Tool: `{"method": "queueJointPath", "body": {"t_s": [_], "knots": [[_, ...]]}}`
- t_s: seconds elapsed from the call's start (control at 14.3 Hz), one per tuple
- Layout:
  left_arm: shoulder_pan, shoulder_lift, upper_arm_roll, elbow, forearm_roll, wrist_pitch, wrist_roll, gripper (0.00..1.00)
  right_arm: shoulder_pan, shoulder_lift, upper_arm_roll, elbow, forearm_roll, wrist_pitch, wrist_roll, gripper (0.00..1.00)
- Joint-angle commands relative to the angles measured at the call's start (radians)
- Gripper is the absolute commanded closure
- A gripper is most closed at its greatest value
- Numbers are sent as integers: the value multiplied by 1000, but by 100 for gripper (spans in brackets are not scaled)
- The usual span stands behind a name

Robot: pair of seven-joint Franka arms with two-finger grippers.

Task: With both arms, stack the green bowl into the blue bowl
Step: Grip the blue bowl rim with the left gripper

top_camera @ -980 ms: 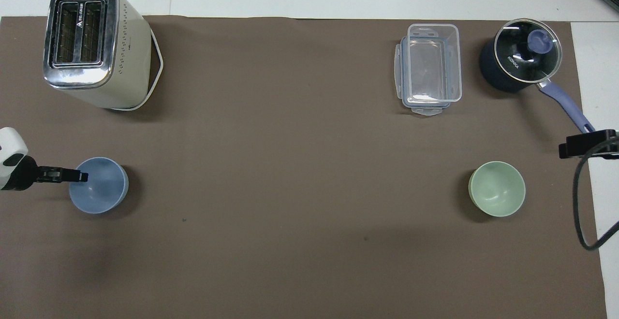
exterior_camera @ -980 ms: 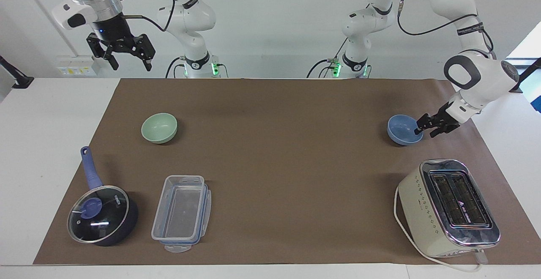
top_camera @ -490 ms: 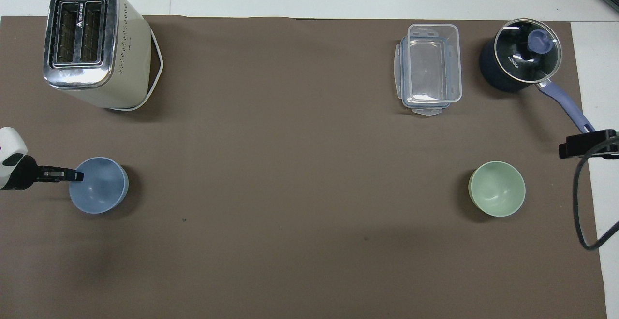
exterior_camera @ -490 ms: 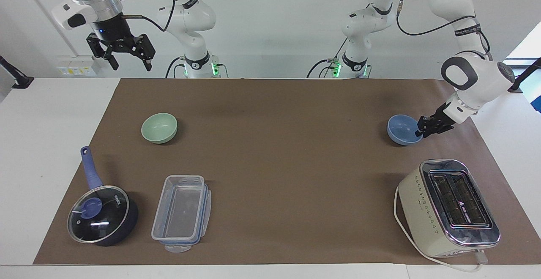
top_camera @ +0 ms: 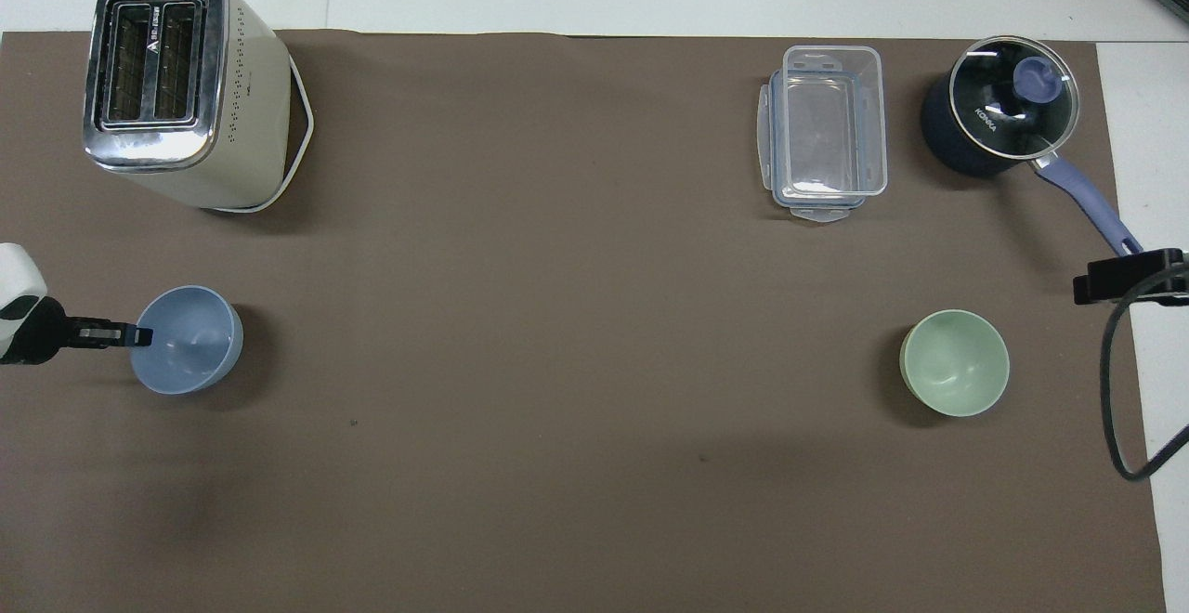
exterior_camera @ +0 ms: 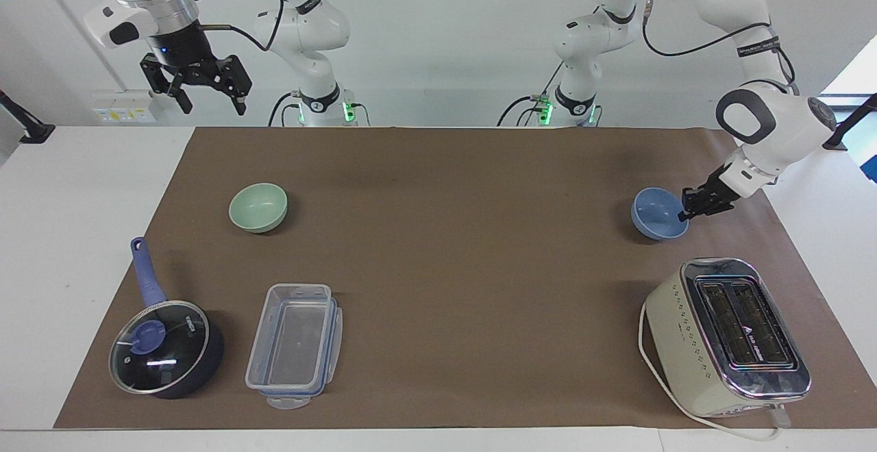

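Note:
The periwinkle blue bowl is at the left arm's end of the brown mat. My left gripper reaches in low from that end and is shut on the bowl's rim, on the side toward the mat's edge. The pale green bowl sits upright and alone on the mat at the right arm's end. High above the table edge at that end, my right gripper hangs open and holds nothing, well away from the green bowl.
A cream toaster stands farther from the robots than the blue bowl. A clear plastic container and a dark blue lidded saucepan lie farther out than the green bowl.
The left gripper's fingers have closed on the blue bowl's rim, and the bowl has shifted slightly with them. The right arm and the green bowl have not moved.

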Motion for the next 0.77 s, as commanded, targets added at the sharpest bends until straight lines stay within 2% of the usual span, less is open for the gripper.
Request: {"method": "queueJointPath", "body": {"t_s": [0.0,0.35,0.7], "knots": [[-20,-59,1,-26,-19,-14,21,100,-11,-12,5,-8,7,0,-24,0],[-69,-129,-1,-76,-19,-11,5,100,-11,-13,5,-8,7,0,-24,0],[-204,-153,-1,-119,-19,33,-123,100,-11,-13,5,-8,7,0,-24,0]]}}
